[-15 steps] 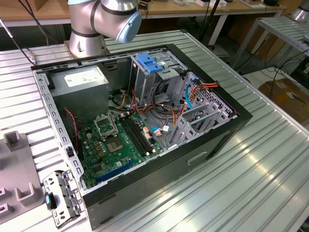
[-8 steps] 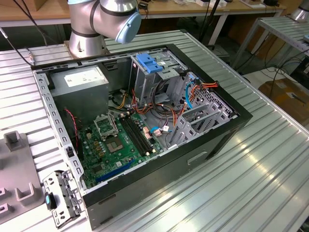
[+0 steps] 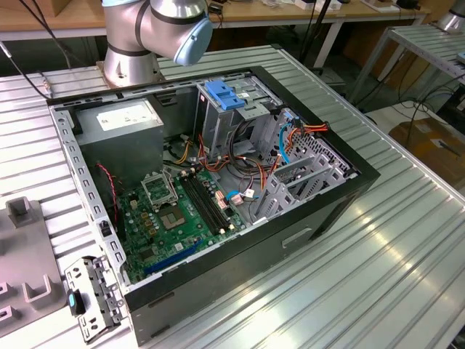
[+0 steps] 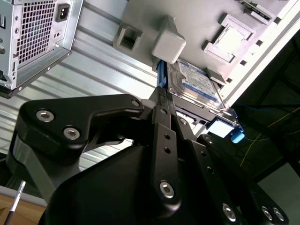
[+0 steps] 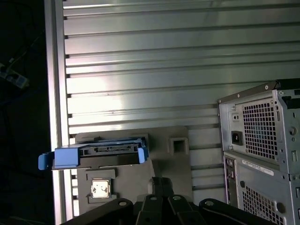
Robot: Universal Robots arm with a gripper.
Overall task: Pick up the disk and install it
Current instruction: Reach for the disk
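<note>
The disk [image 4: 197, 80] is a flat grey-metal drive with bright blue rails along its sides. It lies on a grey holder plate [image 4: 140, 14] near the table's edge. In the first wrist view the disk [image 5: 98, 155] shows edge-on, its connector side facing the camera and blue tabs sticking out at both ends. My gripper [image 4: 162, 101] reaches up to the disk's blue rail, with its black linkage in the foreground. In the first wrist view the gripper [image 5: 161, 187] sits just beside and below the disk.
An open computer case [image 3: 218, 189] lies on the ribbed metal table [image 3: 378, 276], with a blue latch [image 3: 222, 95] on its drive cage and the arm's base [image 3: 131, 43] behind it. The case's vented rear [image 5: 262, 154] stands close to the holder plate [image 5: 168, 140].
</note>
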